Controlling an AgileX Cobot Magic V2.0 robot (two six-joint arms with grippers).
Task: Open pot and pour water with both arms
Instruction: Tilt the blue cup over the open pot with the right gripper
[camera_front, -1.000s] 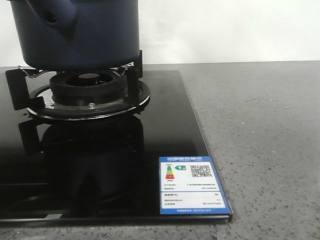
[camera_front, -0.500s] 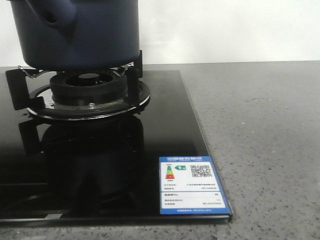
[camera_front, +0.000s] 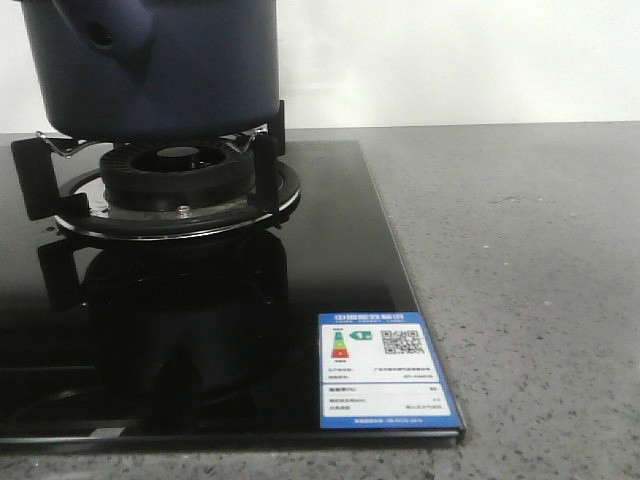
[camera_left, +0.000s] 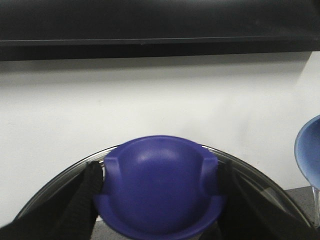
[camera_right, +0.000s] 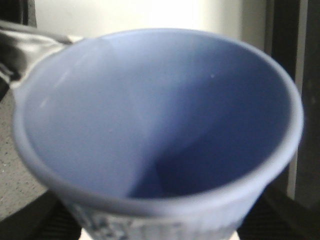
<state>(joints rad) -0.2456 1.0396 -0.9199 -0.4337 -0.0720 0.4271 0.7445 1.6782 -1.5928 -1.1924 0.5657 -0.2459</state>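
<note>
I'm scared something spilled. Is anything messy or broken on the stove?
Nothing stands out. The pot sits level on the burner stand, and the black stovetop looks dry and whole. The blue cup looks empty.

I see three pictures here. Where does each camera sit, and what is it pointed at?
Front: low over the counter, facing the pot on the stove burner; no arm shows.
Left wrist: on the left arm, facing the lid knob between dark fingers.
Right wrist: looks into the blue cup.
Both wrist views show the cup.
</note>
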